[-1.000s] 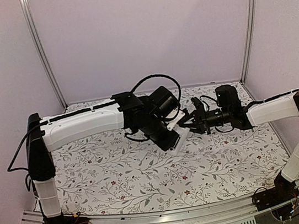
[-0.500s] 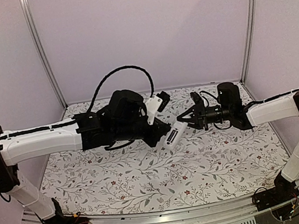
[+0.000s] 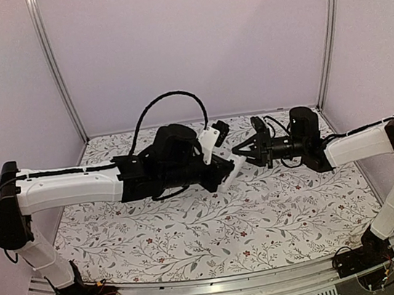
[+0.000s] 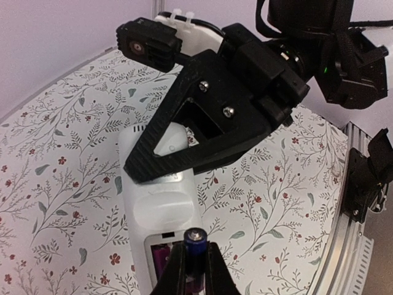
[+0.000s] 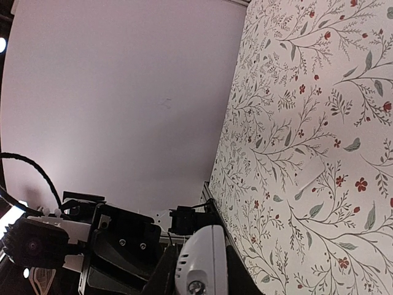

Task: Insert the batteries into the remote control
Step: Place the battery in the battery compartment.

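My right gripper (image 3: pixel 242 156) is shut on one end of the white remote control (image 3: pixel 237 163) and holds it in the air above the middle of the table. In the left wrist view the remote control (image 4: pixel 161 206) lies back side up, its battery compartment (image 4: pixel 152 252) uncovered, with a purple battery (image 4: pixel 161 257) inside. My left gripper (image 4: pixel 195 249) is shut on a dark blue battery (image 4: pixel 195 241), its tip just over the compartment. In the right wrist view the remote control's rounded end (image 5: pixel 204 261) sits between my right gripper's (image 5: pixel 202 270) fingers.
The floral tablecloth (image 3: pixel 194 228) covers the table, with white walls on three sides and metal posts (image 3: pixel 53 65) at the back corners. A pale flat rectangular piece (image 5: pixel 310 173) lies on the cloth. The left arm's black cable (image 3: pixel 168 96) loops above its wrist.
The left arm has swung and its wrist has turned, bringing the battery up to the remote. The right gripper has lifted the remote slightly up and back.
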Robot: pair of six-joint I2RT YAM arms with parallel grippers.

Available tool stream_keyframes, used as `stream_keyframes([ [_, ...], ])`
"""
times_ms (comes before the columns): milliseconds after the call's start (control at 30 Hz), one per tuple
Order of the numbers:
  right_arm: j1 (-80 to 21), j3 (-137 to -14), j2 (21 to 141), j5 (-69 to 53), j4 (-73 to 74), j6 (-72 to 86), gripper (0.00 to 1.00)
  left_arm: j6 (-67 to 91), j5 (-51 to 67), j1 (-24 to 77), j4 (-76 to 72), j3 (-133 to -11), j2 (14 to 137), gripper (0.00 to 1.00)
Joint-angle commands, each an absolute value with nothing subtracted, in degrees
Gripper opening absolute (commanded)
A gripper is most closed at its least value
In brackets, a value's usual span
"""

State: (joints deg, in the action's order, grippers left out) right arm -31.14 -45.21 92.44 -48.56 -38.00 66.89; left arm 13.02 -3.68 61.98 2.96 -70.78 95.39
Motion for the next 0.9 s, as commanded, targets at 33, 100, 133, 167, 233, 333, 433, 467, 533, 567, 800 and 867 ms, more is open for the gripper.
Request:
stream_keyframes([
  [33,-31.54,-44.25,92.91,-49.31,-41.22,68.37,0.0,13.02,-5.62,61.26,2.06,-69.82,96.57,0.0],
  [100,-31.59,-44.35,92.9,-49.39,-41.29,68.46,0.0,12.91,-6.12,61.26,2.41,-69.5,96.75,0.0],
  [133,-31.56,-44.38,92.9,-49.39,-41.37,68.51,0.0,12.66,-6.41,61.26,2.62,-69.25,96.74,0.0],
  [167,-31.52,-44.38,92.97,-49.39,-41.46,68.55,0.0,12.54,-6.68,61.26,2.8,-69.02,96.76,0.0],
  [233,-31.52,-44.42,93.03,-49.46,-41.84,68.85,0.0,12.42,-7.34,61.26,2.93,-68.38,96.62,0.0],
  [333,-31.55,-44.47,93.24,-49.57,-42.59,69.5,0.0,12.39,-7.51,61.26,3.47,-67.92,96.29,0.0],
  [433,-31.49,-44.69,93.33,-49.57,-42.96,69.93,0.0,12.48,-7.46,61.26,3.77,-67.28,95.91,0.0],
  [467,-31.48,-44.73,93.38,-49.57,-43.1,70.15,0.0,12.48,-7.39,61.26,3.78,-66.99,95.76,0.02],
  [533,-31.44,-44.8,93.47,-49.48,-43.45,70.35,0.0,12.52,-7.45,61.26,3.85,-66.57,95.55,0.06],
  [567,-31.46,-44.82,93.5,-49.48,-43.61,70.56,0.0,12.65,-7.59,61.26,3.92,-66.42,95.46,0.08],
  [800,-31.43,-45.07,93.73,-49.57,-44.12,71.35,0.0,12.57,-8.22,61.26,3.88,-65.92,95.44,0.17],
  [867,-31.46,-45.09,93.76,-49.61,-44.12,71.37,0.0,12.57,-8.25,61.26,3.75,-65.92,95.52,0.17],
])
